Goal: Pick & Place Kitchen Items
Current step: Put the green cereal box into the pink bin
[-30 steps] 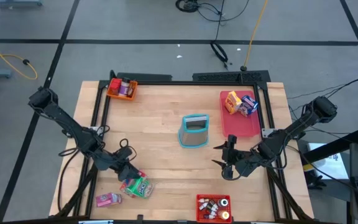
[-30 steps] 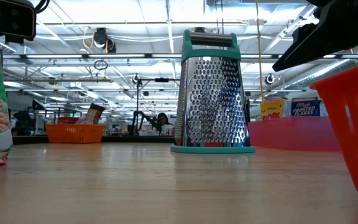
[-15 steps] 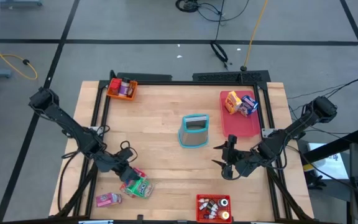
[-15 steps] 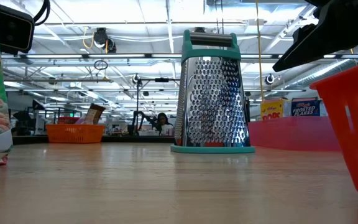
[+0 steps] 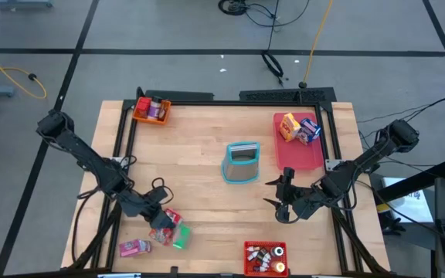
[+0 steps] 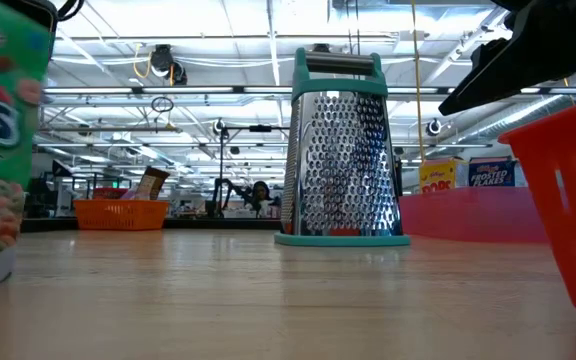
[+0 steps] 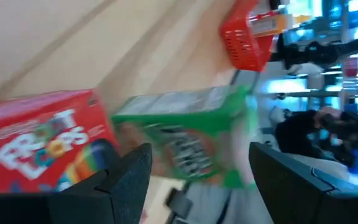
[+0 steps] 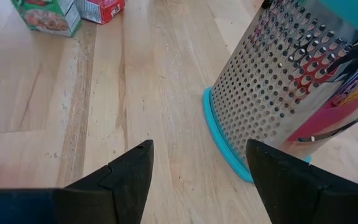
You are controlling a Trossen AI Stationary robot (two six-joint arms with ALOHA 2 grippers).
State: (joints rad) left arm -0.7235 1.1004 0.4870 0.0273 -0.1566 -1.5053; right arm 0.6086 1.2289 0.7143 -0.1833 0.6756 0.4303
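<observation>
High view: the left gripper (image 5: 163, 222) reaches low over the table's near-left, fingers spread short of the green cereal box (image 5: 178, 234). The right gripper (image 5: 283, 202) hovers near-right, spread, empty.

Left wrist view: the green box sits beyond the fingers (image 7: 124, 180), beside a red cereal box (image 7: 42, 134).

From my station, the table (image 5: 207, 147) reads as pale wood planks, matt, with visible grain. The box grater (image 6: 343, 150) is shiny perforated metal with a smooth teal plastic handle and base. The green cereal box (image 7: 185, 134) and the red Froot Loops box (image 7: 42, 137) look like glossy printed card. The red basket (image 6: 568, 190) is slotted plastic.
</observation>
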